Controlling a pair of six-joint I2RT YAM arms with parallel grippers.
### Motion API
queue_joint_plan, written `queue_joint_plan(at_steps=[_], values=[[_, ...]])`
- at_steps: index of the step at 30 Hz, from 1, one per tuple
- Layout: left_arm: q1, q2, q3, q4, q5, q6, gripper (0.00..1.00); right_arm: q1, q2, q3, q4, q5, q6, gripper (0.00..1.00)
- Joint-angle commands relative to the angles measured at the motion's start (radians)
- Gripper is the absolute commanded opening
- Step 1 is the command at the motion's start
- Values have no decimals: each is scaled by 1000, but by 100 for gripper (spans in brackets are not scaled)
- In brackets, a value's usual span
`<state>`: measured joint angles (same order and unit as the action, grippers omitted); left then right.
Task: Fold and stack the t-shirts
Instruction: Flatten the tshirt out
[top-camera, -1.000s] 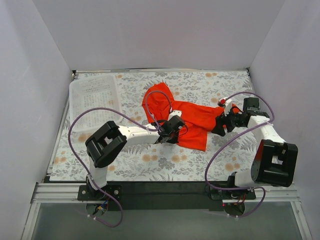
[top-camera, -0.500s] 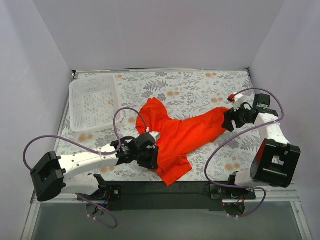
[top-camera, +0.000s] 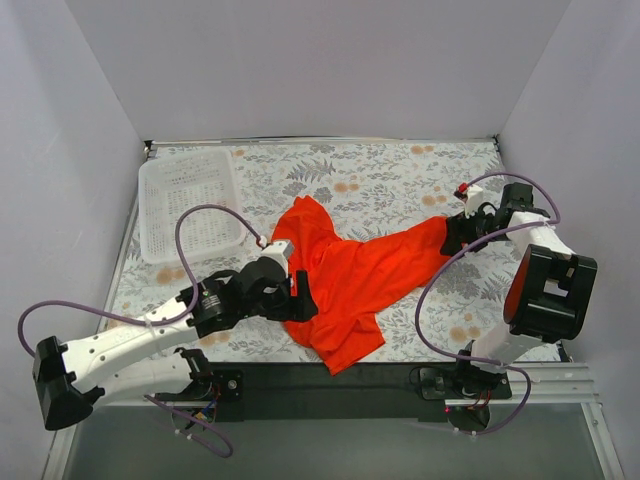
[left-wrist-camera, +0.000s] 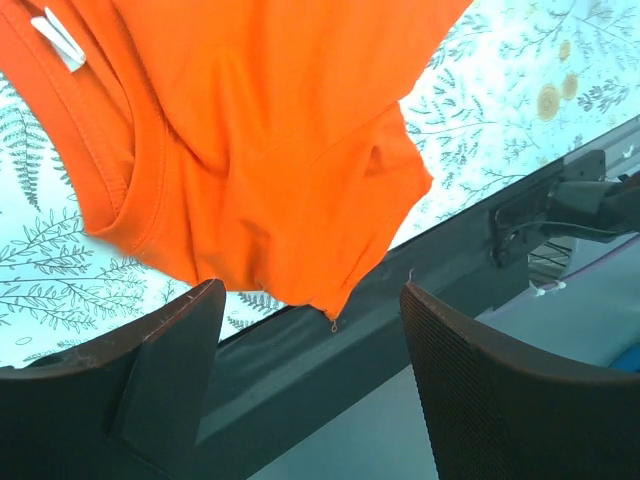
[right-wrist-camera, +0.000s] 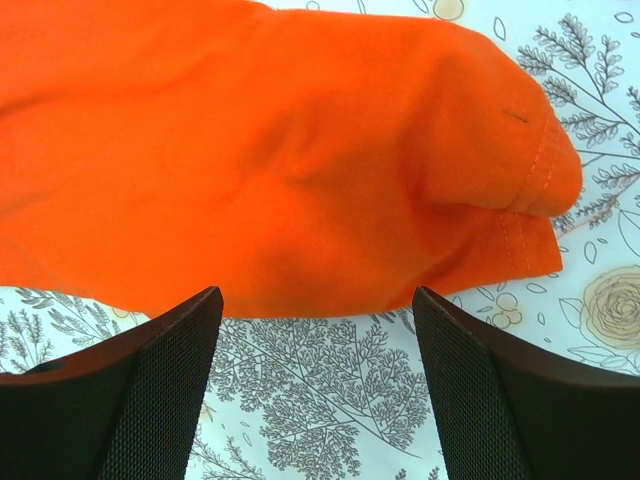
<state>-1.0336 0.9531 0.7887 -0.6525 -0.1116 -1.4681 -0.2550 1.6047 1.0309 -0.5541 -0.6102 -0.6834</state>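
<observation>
One orange-red t-shirt (top-camera: 350, 275) lies crumpled and stretched diagonally across the floral table; its near corner (left-wrist-camera: 335, 290) droops over the table's front edge. The white neck label (left-wrist-camera: 58, 40) shows in the left wrist view. My left gripper (top-camera: 300, 302) hovers open at the shirt's left side, near the front edge, with nothing between its fingers (left-wrist-camera: 455, 370). My right gripper (top-camera: 452, 236) stands open just short of the shirt's right end, where a stitched hem (right-wrist-camera: 535, 165) shows; only tablecloth lies between its fingers (right-wrist-camera: 150, 390).
A white perforated basket (top-camera: 190, 200) stands at the back left. The black front rail (top-camera: 330, 385) runs just below the drooping cloth. White walls close in the left, back and right sides. The left arm is raised above the front left of the table (top-camera: 400, 170).
My left gripper dragged the shirt toward the front edge, then opened and let it go. The shirt now lies stretched out, one corner over the edge. The right gripper stayed open.
</observation>
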Motion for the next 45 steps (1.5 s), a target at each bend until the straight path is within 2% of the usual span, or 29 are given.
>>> queue_joint_plan(at_steps=[1, 6, 12, 15, 18, 20, 21, 24, 25, 26, 29, 33, 35, 37, 39, 40, 41, 42, 43, 44, 45], values=[[7, 58, -63, 2, 0, -46, 65, -13, 1, 6, 0, 45, 2, 70], [6, 101, -120, 53, 33, -110, 64, -21, 70, 63, 39, 84, 44, 66], [6, 173, -173, 198, 156, -166, 60, -21, 138, 84, 45, 89, 38, 62], [6, 206, -203, 249, 150, -185, 60, -21, 158, 89, 51, 67, 33, 60], [6, 266, -200, 287, 150, -184, 59, -21, 195, 110, 39, 46, 38, 51], [6, 300, -186, 303, 153, -173, 54, -21, 195, 110, 26, 23, 30, 40], [6, 331, -183, 312, 158, -170, 52, -21, 190, 110, 25, 15, 24, 37], [6, 352, -175, 324, 171, -161, 30, -21, 147, 95, 10, -3, 10, 2], [6, 346, -175, 323, 170, -159, 21, -21, 108, 90, 8, -3, 8, 1], [7, 336, -171, 320, 170, -158, 3, -23, 83, 77, -1, -3, 5, 1], [7, 256, -140, 260, 124, -152, 0, -23, -43, 57, -23, -13, -5, 1], [30, 161, 1, 99, -49, -88, 0, -23, -215, 76, -35, -57, 24, 1], [93, 138, 124, 28, -118, -5, 0, -23, -291, 110, -38, -83, 67, 1], [166, 142, 260, 19, -105, 108, 0, -23, -334, 201, -40, -112, 128, 1], [294, 183, 372, 37, -73, 179, 0, -23, -341, 289, -37, -132, 172, 1], [334, 209, 435, 51, -62, 246, 0, -21, -325, 404, -29, -146, 230, 1], [402, 243, 599, 56, -40, 271, 0, -21, -310, 466, -21, -148, 269, 1], [437, 335, 683, 60, -28, 296, 0, -21, -290, 527, -11, -151, 306, 1], [467, 384, 790, 65, -10, 313, 0, -21, -240, 678, 2, -148, 344, 1], [515, 445, 984, 68, 4, 339, 0, -20, -209, 751, 31, -145, 426, 1], [530, 558, 1108, 65, 9, 345, 0, -18, -172, 846, 40, -135, 462, 1]])
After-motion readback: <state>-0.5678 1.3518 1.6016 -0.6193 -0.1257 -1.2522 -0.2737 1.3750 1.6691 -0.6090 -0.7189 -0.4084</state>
